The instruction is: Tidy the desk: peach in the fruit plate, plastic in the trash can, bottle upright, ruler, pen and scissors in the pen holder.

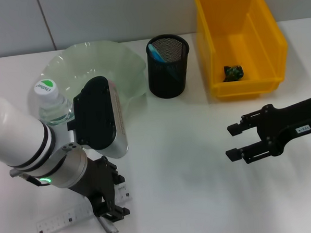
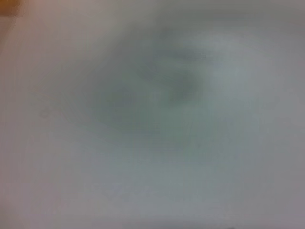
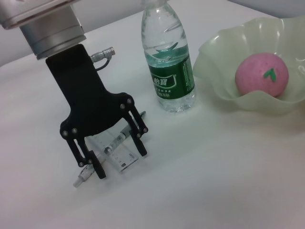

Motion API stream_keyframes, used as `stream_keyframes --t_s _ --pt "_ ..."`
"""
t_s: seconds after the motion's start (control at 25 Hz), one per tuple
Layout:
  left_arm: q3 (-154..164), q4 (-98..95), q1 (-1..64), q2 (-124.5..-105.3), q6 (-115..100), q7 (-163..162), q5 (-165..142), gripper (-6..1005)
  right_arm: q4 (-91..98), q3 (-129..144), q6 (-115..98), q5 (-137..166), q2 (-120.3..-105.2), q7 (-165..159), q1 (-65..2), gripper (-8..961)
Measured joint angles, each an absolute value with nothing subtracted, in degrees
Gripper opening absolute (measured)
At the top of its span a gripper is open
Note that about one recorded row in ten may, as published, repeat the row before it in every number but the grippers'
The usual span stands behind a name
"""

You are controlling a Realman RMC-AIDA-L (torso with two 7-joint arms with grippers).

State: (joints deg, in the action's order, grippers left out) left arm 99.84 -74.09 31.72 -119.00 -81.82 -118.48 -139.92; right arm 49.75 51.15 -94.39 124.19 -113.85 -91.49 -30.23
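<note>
My left gripper (image 1: 110, 207) is down at the table's front left, open, its fingers (image 3: 140, 143) straddling the clear ruler (image 1: 62, 221) and the pen (image 1: 112, 229). The right wrist view shows the left gripper (image 3: 120, 162) with the pen (image 3: 110, 147) and ruler (image 3: 121, 160) between its fingers. The bottle (image 1: 50, 101) (image 3: 169, 71) stands upright beside it. A pink peach (image 3: 262, 75) lies in the green fruit plate (image 1: 126, 63) (image 3: 214, 57). Green plastic (image 1: 232, 72) lies in the yellow trash can (image 1: 269, 42). My right gripper (image 1: 239, 141) hovers open at the right. The scissors are out of view.
The black mesh pen holder (image 1: 169, 74) stands at the back centre with something blue inside. The left forearm (image 1: 17, 138) hangs over the plate's front edge. The left wrist view shows only a blur.
</note>
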Motion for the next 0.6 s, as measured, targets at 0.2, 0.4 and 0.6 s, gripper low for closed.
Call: stream_keyframes --t_s 0.2,0.4,0.6 --pt "99.8 -74.1 31.7 -119.0 -81.7 -118.5 -140.0 689 49.7 51.2 -94.4 124.2 -113.88 -91.5 -30.2 694" --pt "100.0 -73.6 31.8 -119.0 -81.5 -118.5 -140.1 679 49.7 51.1 -94.4 124.2 -113.9 -91.5 -30.1 694" --pt "100.2 -72.8 32.1 -119.06 -81.2 -118.4 -140.1 619 49.7 51.1 -94.4 124.2 -113.9 -91.5 -30.2 694"
